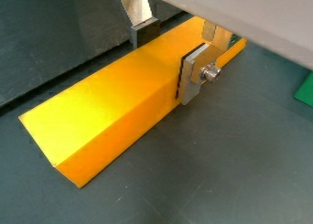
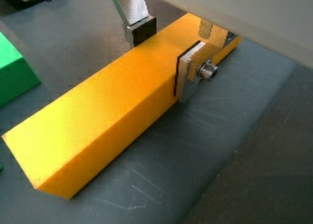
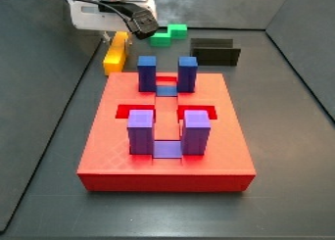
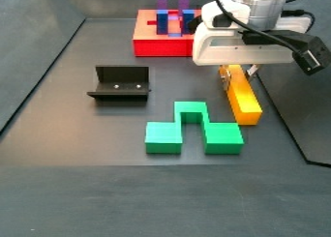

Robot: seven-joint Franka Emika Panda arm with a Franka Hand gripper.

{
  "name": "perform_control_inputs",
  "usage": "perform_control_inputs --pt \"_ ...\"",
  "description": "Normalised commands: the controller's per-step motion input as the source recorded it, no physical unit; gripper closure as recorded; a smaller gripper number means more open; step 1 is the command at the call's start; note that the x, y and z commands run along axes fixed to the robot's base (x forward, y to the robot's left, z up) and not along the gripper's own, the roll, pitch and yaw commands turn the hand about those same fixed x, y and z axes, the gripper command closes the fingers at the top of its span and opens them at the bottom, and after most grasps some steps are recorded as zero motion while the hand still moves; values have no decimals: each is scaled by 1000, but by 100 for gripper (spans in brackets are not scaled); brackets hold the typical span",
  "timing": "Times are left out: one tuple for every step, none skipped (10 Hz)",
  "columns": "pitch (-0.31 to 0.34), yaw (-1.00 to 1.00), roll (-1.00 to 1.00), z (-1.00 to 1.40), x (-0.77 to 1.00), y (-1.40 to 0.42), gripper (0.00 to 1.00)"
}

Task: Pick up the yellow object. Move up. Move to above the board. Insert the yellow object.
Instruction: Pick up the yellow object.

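The yellow object (image 1: 104, 113) (image 2: 98, 127) lies flat on the dark floor, a long orange-yellow bar, seen in both wrist views. My gripper (image 1: 167, 56) (image 2: 167, 52) straddles its middle: one pad presses flat on the near side face, the other finger (image 2: 139, 28) stands at the far edge. In both side views the gripper (image 3: 127, 32) (image 4: 237, 73) is down on the bar (image 3: 117, 51) (image 4: 242, 98). The red board (image 3: 112, 151) (image 4: 153, 45) with blue and purple posts stands apart from it.
A green notched block (image 4: 192, 133) (image 3: 167, 32) (image 2: 10, 70) rests beside the bar. The black fixture (image 4: 119, 83) (image 3: 216, 53) stands farther off. Dark walls enclose the floor.
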Motion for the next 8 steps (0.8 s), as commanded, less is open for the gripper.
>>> perform_control_inputs --pt "0 0 0 0 0 0 100" --pt "0 0 0 0 0 0 100" --pt "0 0 0 0 0 0 100" --pt "0 0 0 0 0 0 100" --pt "0 0 0 0 0 0 100" --pt "0 0 0 0 0 0 100" --pt "0 0 0 0 0 0 100" --pt "0 0 0 0 0 0 100"
